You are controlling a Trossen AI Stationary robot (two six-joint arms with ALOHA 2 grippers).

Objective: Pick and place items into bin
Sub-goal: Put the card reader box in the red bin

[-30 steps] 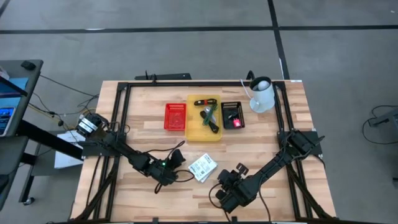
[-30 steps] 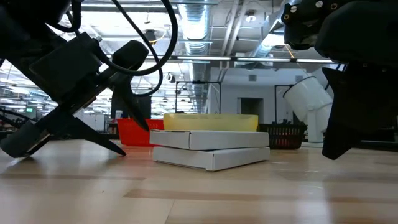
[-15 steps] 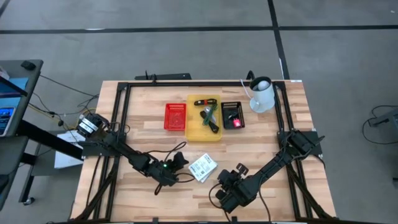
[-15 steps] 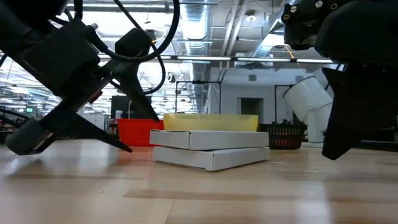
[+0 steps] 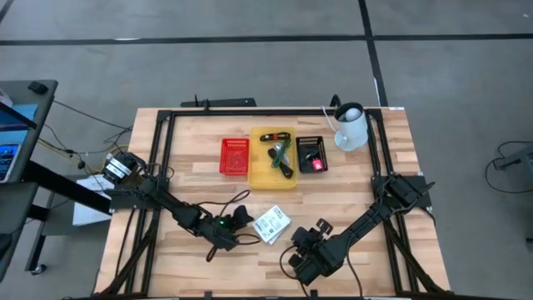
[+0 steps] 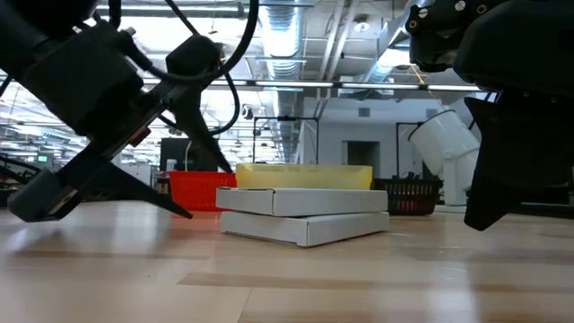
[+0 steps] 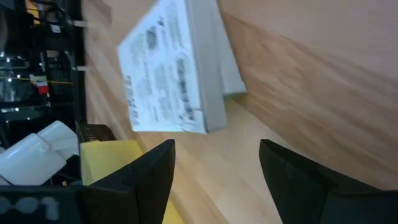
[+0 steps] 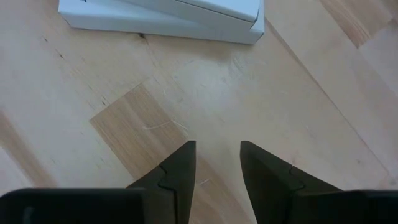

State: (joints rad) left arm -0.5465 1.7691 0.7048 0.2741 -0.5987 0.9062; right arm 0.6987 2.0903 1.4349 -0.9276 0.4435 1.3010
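Two flat white printed packets [image 5: 271, 223] lie stacked near the table's front middle, the upper one [image 6: 300, 199] resting askew on the lower one [image 6: 309, 227]. My left gripper [image 5: 244, 218] stands open just to their left, low over the wood, its fingers [image 7: 216, 149] pointing at the printed packet [image 7: 168, 74] with nothing between them. My right gripper [image 5: 306, 240] hovers open to the packets' right and nearer the front edge, pointing steeply down at bare wood [image 8: 217, 146]; the packets' edge [image 8: 168, 15] lies just beyond it.
At the table's middle back stand a red basket [image 5: 235, 156], a yellow bin [image 5: 287, 177] holding green-and-black tools and a dark cable, and a black basket [image 5: 312, 142] with a pink-red piece. A white pitcher [image 5: 351, 127] stands at the back right. Bare wood surrounds the packets.
My left gripper has shifted slightly toward the packets and has rolled about its wrist and tipped a little, as the low view shows. The packets and my right gripper have kept still.
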